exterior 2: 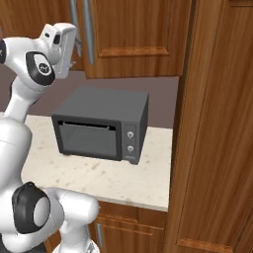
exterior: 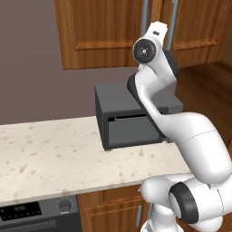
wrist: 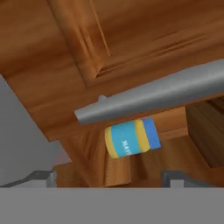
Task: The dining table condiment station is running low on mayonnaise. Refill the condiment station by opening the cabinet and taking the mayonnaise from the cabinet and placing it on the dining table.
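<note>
1. The arm is raised to the cabinet, with the pincer close under a grey door handle. The two tips stand wide apart at the bottom of the hand view, with nothing between them; the pincer holds nothing.

2. The jar shows in the hand view through the gap past the door edge. It sits inside the cabinet on the shelf, its blue lid and blue-and-yellow label visible, and appears tipped sideways there because the camera is rolled. It lies just beyond the handle, apart from the tips.

3. In the base views the doors look near shut, and I cannot tell from them how wide the gap is. The hand view suggests one door is at least partly ajar.

4. Step in hand, as I judge it: the door-opening part is still under way and the reach for the jar is yet to come.

5. The next move calls for swinging the door wide open before advancing into the cabinet with the tips straddling the jar. The door edge is the likely snag.

6. A toaster oven sits on the tabletop below.
</note>
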Tool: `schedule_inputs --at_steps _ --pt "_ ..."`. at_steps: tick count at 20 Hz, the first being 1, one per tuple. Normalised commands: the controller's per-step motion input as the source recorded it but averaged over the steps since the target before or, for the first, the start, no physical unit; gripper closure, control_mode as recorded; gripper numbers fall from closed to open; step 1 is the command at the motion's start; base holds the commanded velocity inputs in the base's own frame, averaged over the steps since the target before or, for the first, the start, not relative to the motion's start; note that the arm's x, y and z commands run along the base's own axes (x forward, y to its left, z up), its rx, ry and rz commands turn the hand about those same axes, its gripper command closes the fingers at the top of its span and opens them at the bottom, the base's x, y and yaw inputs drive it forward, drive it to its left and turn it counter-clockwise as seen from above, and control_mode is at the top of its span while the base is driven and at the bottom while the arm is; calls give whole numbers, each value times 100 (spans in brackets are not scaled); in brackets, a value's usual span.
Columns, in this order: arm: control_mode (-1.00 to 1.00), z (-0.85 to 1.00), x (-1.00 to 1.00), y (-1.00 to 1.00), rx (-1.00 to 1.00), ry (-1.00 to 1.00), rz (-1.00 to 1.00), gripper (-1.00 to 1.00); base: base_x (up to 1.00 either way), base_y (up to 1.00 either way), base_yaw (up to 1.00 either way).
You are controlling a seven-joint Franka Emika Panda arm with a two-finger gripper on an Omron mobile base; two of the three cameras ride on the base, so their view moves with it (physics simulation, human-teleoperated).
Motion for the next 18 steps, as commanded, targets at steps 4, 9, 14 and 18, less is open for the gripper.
schedule_inputs --at_steps 4,9,14,18 --pt "-100 -1 -99 -87 0 0 -7 -100 0 0 0" --pt "-100 0 -100 -96 1 0 -7 -100 0 0 0" --pt "-100 0 -93 -100 6 0 -4 -100 0 0 0" --pt "-100 0 -59 -100 7 1 -6 -100 0 0 0"
